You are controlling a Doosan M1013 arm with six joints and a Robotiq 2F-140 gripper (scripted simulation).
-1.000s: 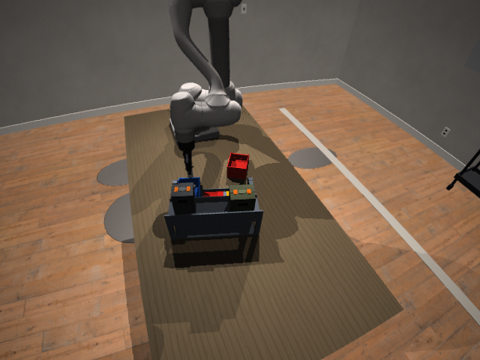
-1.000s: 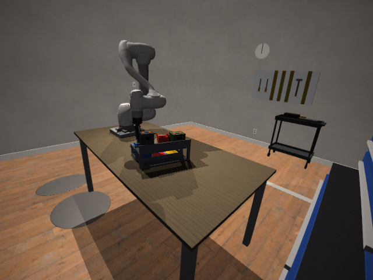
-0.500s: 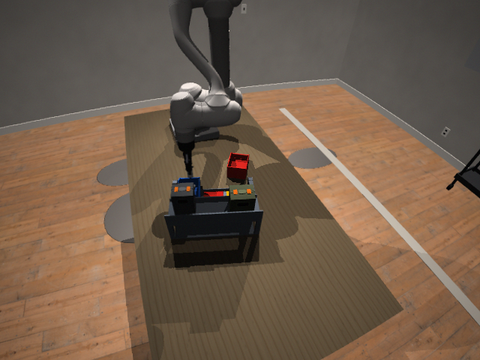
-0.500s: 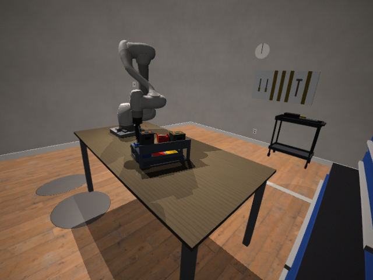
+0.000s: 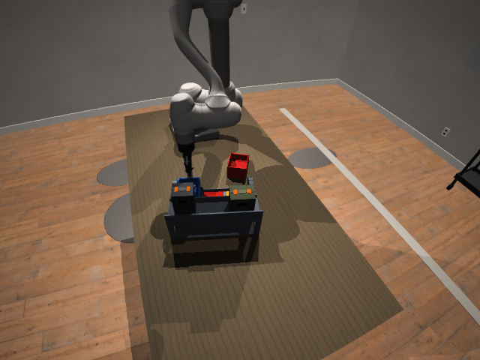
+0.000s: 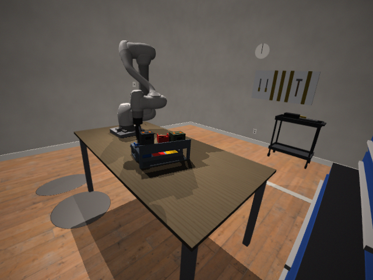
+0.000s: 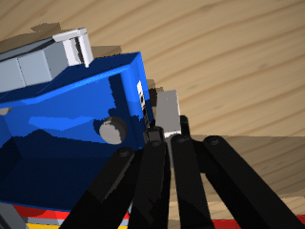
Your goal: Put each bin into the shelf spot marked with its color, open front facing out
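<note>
closed jaws at the lip of the blue bin

we see the gripper [image 5: 189, 174] [image 6: 138, 140] [image 7: 169, 105] pointing down with its fingers shut together, and we judge that it holds nothing. a pale block [image 7: 168, 113] shows at the fingertips; we cannot tell what it belongs to. just beside them is the labelled end of the blue bin [image 5: 198, 187] [image 6: 136, 144] [image 7: 71, 121], which sits at one end of the shelf [image 5: 213, 224] [image 6: 165, 147], with a round grey part [image 7: 112, 130] inside. its exact seating behind the lip is hidden.

we take the bin for stiff, light, smooth plastic: a closed-finger push low and central on its front should slide it squarely, while an off-centre push may twist it and the loose part may roll.

farther out, the red bin [image 5: 237, 171] [image 6: 162, 137] stands apart on the table [image 5: 271, 290] [image 6: 204, 192]. we would grasp it by a side wall, keeping the tilt small. its red mark [image 5: 214, 193] [image 6: 159, 154] lies uncovered beside the yellow mark [image 5: 227, 193] [image 6: 171, 152]. two toolboxes [image 5: 183, 201] [image 6: 146, 138] weigh on the board above.
</note>
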